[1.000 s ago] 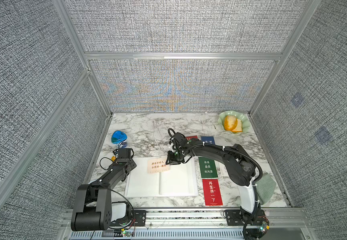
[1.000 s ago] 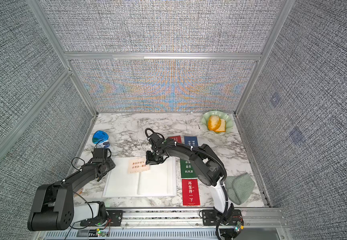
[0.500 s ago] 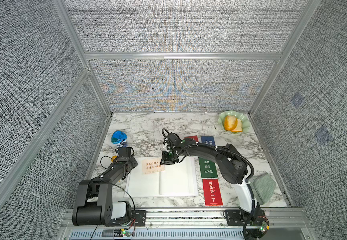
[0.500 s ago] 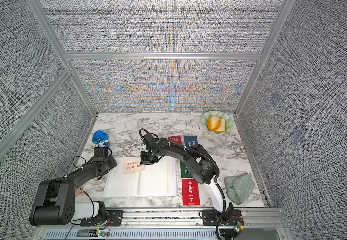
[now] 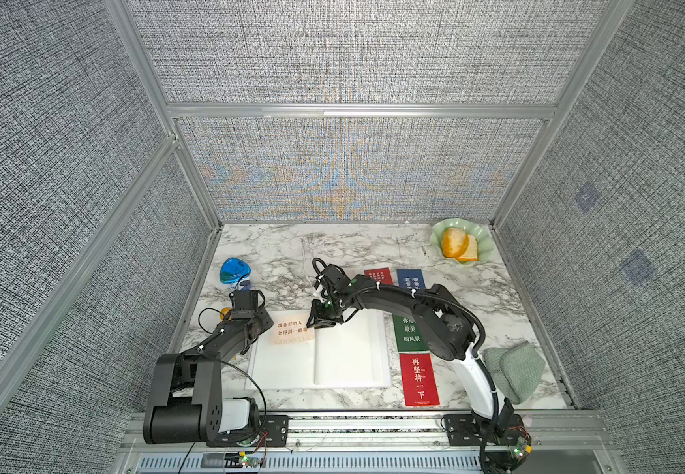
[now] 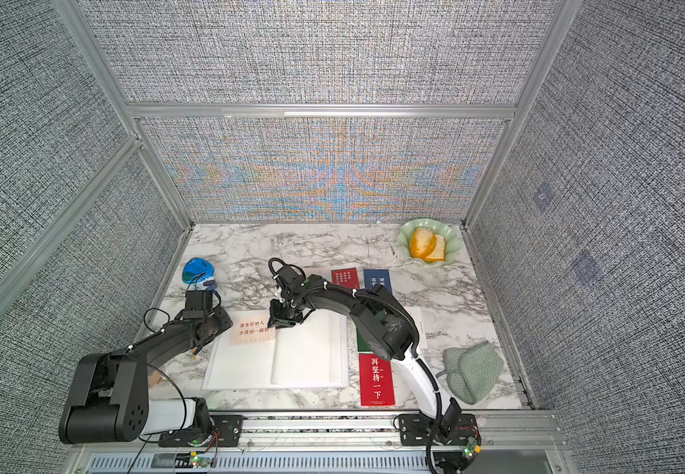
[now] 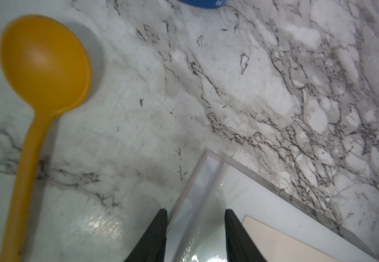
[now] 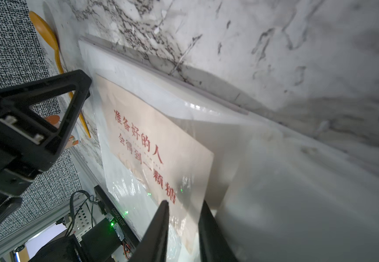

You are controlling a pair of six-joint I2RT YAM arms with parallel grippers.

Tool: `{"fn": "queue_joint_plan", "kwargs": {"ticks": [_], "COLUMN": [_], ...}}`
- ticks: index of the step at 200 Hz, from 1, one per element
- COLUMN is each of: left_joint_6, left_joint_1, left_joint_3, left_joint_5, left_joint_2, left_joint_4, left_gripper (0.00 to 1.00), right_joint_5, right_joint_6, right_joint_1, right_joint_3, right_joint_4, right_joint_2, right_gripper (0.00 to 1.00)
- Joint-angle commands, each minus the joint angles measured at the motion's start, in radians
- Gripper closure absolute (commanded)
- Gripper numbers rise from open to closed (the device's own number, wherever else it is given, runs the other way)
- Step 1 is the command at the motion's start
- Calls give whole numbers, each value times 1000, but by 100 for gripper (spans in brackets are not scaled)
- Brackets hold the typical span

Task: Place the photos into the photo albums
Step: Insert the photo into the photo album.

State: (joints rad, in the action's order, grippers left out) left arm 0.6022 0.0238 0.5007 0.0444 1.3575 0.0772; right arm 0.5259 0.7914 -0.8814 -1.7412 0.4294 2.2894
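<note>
The white photo album (image 5: 349, 361) (image 6: 308, 361) lies open near the table's front edge. A cream photo (image 5: 289, 326) (image 8: 152, 145) with red characters lies on the far end of its left page, under clear film. My right gripper (image 5: 319, 324) (image 8: 184, 204) is part open at that photo's right edge, close to the spine. At the album's far left corner my left gripper (image 5: 264, 324) (image 7: 196, 212) stands open, with the clear film's edge between its fingers. Right of the album lie a red photo (image 5: 378, 275), a blue one (image 5: 410, 279), a green one (image 5: 410, 336) and another red one (image 5: 420, 379).
A yellow spoon (image 7: 43, 63) lies left of the album, beside my left arm. A blue object (image 5: 234, 271) sits behind it. A green dish (image 5: 476, 230) with orange food stands at the back right, and a green cloth (image 5: 513, 371) lies at the front right. Walls enclose the table.
My right gripper has slid left along the album's far edge, taking the cream photo from over the spine onto the left page. The left arm has barely moved.
</note>
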Motion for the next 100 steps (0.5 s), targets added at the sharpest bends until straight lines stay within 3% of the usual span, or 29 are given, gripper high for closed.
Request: {"fn": "queue_joint_plan", "kwargs": {"ticks": [1, 100], "left_joint_6": [-7, -8], "left_joint_1": [-1, 0], "left_joint_3": [0, 1], "left_joint_5": [-43, -51], "left_joint_2": [11, 13], "left_joint_4": [12, 13], "left_gripper": [57, 57], "right_joint_5": [31, 93], "right_joint_6": [35, 89], "right_joint_1": [-5, -8], "right_joint_3": [-13, 34], "right_joint_4": [-29, -117], "right_joint_2": [8, 10], "right_gripper": [74, 74]}}
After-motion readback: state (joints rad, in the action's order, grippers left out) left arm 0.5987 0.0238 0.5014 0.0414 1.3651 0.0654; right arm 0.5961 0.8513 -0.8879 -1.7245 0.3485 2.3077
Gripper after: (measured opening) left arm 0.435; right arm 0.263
